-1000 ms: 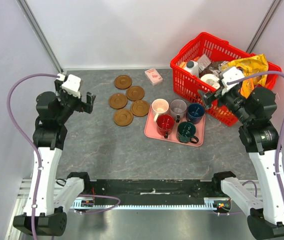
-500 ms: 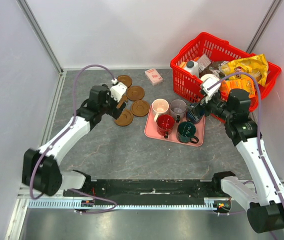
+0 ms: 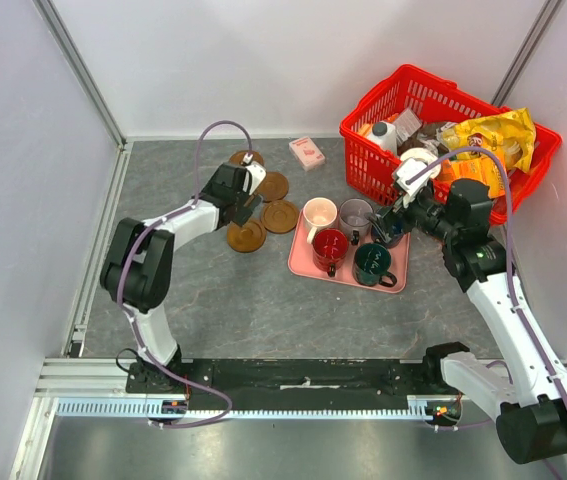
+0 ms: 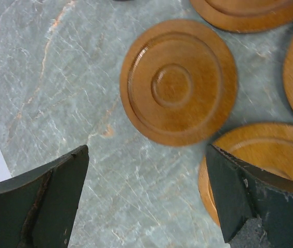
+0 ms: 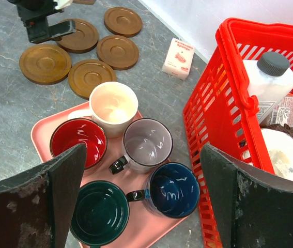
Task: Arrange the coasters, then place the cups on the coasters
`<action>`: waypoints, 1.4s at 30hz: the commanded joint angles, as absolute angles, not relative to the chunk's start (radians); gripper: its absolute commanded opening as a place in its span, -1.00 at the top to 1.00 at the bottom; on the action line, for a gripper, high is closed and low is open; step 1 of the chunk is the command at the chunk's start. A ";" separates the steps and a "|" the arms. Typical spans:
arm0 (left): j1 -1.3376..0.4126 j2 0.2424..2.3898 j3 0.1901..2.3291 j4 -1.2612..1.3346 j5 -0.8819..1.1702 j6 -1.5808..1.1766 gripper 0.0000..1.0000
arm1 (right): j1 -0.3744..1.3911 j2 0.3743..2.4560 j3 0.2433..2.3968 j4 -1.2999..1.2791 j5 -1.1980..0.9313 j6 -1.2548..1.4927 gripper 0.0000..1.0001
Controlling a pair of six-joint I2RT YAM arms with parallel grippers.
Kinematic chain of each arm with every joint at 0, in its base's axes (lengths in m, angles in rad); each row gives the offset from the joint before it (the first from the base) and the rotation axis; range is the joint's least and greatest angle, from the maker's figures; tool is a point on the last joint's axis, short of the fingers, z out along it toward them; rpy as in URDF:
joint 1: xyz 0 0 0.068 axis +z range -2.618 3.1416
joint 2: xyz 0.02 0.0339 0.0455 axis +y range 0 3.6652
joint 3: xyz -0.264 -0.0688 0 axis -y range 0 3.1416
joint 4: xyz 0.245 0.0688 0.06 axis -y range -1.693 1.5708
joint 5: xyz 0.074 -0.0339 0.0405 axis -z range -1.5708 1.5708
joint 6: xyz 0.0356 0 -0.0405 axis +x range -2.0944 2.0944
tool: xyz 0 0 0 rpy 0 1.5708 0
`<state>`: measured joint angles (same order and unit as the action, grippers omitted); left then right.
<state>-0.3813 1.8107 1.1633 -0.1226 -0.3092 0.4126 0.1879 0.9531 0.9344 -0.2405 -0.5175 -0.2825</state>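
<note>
Brown ringed coasters (image 3: 280,216), all five, sit bunched at the back-left of the table (image 3: 223,300), packed close w/ barely any gap in the wrist view. The cups (image 5: 114,102) are all parked on the pink tray (image 5: 42,133) next to the red basket (image 3: 433,90), so afaict nothing's arranged yet. The left gripper (image 4: 146,170) hangs right over the cluster w/ jaws wide apart and nothing between them. One coaster lies just ahead of the fingertips, and the right-hand finger sits above a neighbouring one. Imo the step in hand is grabbing that first coaster to spread them out. Tips: flat discs are a pain, so shift fwd till the disc is centred between the fingers. Go for the one w/ bare table on its open side, and drop low enough to catch the rim w/o clipping the neighbour. Maybe nudge it clear first, then pinch. Leave roomy gaps when laying them out, bc the mug handles need space. The right gripper (image 5: 143,160) hovers above the cups, also spread wide and empty. Prob best it waits till a coaster is set.
</note>
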 commanded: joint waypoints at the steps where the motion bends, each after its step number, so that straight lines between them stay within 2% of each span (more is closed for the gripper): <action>1: -0.374 1.899 1.278 -0.051 -0.429 0.385 -1.00 | 0.198 0.959 0.927 -0.190 -0.500 -0.301 -0.96; 13: -0.336 2.137 1.512 -0.141 -0.494 0.388 -1.00 | 0.209 0.960 0.917 -0.187 -0.472 -0.327 -0.96; 19: -0.302 2.163 1.522 -0.198 -0.549 0.390 -1.00 | 0.216 0.965 0.916 -0.189 -0.454 -0.341 -0.96; 28: -0.151 2.178 1.532 -0.252 -0.540 0.382 -1.00 | 0.232 0.969 0.914 -0.189 -0.443 -0.348 -0.96; 35: -0.081 2.258 1.667 -0.287 -0.554 0.377 -1.00 | 0.233 0.977 0.914 -0.187 -0.437 -0.347 -0.96; 42: -0.103 2.068 1.612 -0.272 -0.374 0.276 -1.00 | 0.233 0.973 0.914 -0.187 -0.428 -0.347 -0.96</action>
<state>-0.0761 2.2086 1.6424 -0.2543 -0.4877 0.3683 0.2276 0.9771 0.9222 -0.2321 -0.4419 -0.3378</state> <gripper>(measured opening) 0.996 0.982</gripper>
